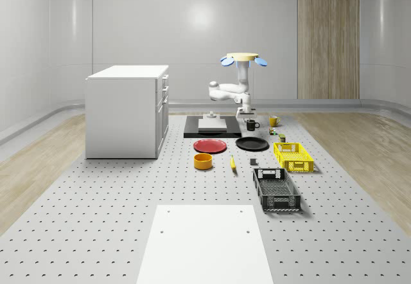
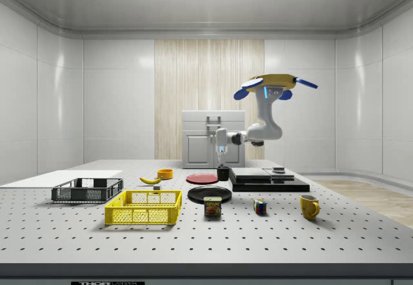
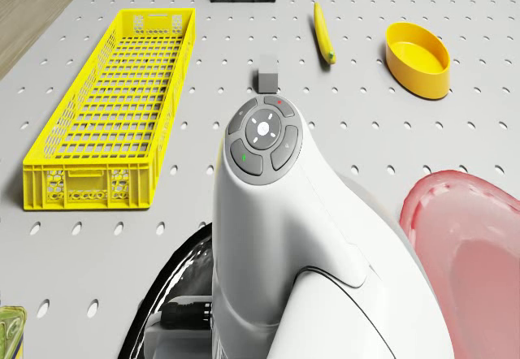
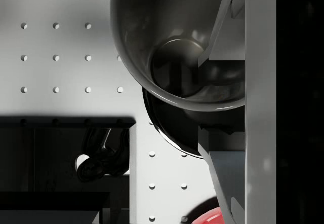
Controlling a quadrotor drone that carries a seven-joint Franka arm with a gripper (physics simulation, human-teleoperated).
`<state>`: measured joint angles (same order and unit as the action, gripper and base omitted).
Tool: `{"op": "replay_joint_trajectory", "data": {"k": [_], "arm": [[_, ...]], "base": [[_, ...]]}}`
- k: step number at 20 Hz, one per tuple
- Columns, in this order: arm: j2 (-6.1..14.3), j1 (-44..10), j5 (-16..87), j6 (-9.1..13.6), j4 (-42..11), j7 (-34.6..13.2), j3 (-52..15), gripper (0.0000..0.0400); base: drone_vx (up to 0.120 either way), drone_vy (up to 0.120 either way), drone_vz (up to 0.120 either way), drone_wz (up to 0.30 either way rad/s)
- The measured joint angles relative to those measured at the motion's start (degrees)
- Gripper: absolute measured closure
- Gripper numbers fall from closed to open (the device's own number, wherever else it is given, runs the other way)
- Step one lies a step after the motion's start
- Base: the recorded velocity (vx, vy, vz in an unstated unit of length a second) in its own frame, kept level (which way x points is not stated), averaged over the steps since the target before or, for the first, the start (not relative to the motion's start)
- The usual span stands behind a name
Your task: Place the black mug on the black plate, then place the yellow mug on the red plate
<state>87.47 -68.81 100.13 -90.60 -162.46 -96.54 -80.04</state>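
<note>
Your gripper (image 4: 223, 102) has its fingers astride the black mug's (image 1: 252, 125) rim, one inside the bowl and one outside; whether they pinch the wall, you cannot tell. The mug is near the back of the black plate (image 1: 252, 144). The thin wall could slip if you move on a loose grip, or the mug could tip. The drone (image 2: 274, 82) hovers behind the plates, arm elbowed down and forward, wrist pointing straight down. The yellow mug (image 2: 310, 206) waits well apart.
</note>
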Motion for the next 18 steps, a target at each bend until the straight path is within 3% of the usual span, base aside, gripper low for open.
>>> {"op": "replay_joint_trajectory", "data": {"k": [9,18], "arm": [[0.7,-0.1,-0.2,-0.6,0.0,-0.1,0.0,0.0290],[1.3,-0.9,5.0,-3.2,1.2,-0.1,5.7,0.0290]], "base": [[0.120,0.000,0.000,0.000],[0.000,0.000,0.000,0.000]]}}
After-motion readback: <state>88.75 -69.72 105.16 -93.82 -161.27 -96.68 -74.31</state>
